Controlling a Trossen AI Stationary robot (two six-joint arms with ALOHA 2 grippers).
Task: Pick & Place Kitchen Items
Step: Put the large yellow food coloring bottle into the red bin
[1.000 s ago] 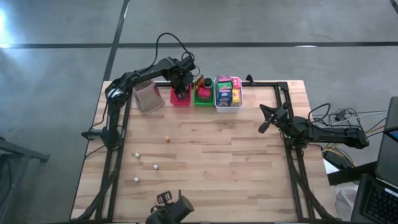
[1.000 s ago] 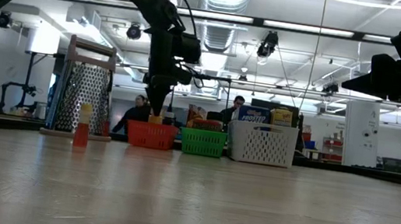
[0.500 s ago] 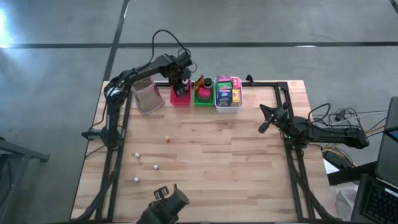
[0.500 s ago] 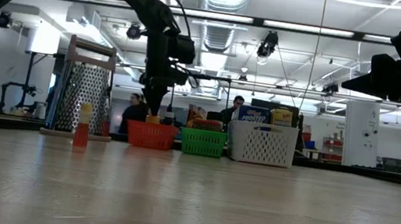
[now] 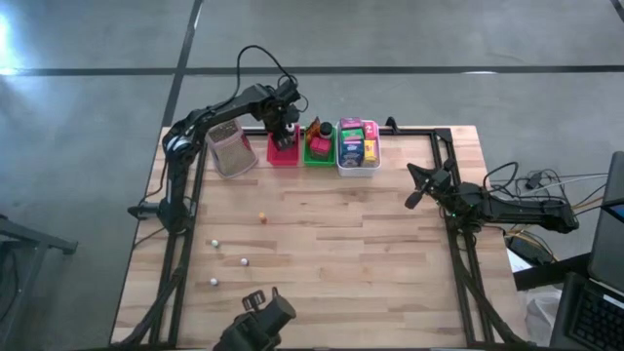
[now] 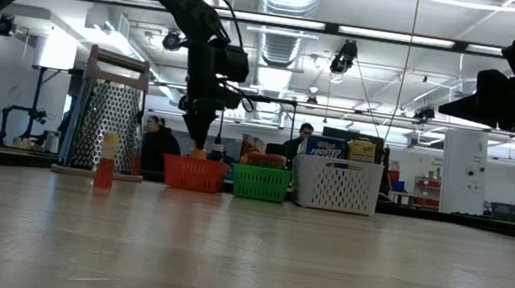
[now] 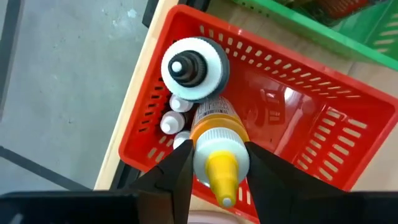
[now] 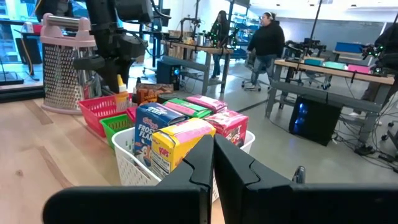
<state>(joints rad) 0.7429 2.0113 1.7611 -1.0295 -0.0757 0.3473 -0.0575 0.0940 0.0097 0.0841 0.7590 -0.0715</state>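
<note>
Jaws of left gripper [image 7: 214, 163] pinch a yellow-capped bottle [image 7: 216, 146] by its shoulder over the far-left red basket [image 7: 298, 124], probably light, stiff, slick plastic; right gripper [image 8: 213, 163] pressed shut, idle at right.

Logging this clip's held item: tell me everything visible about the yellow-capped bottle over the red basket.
The bottle is small and plastic-looking, with a yellow nozzle cap, a pale collar and an orange-yellow label with print. The left end effector is shut on it, one finger on each side of the collar. It hangs over the red basket, above a white-capped bottle and smaller pale bottles inside.
</note>
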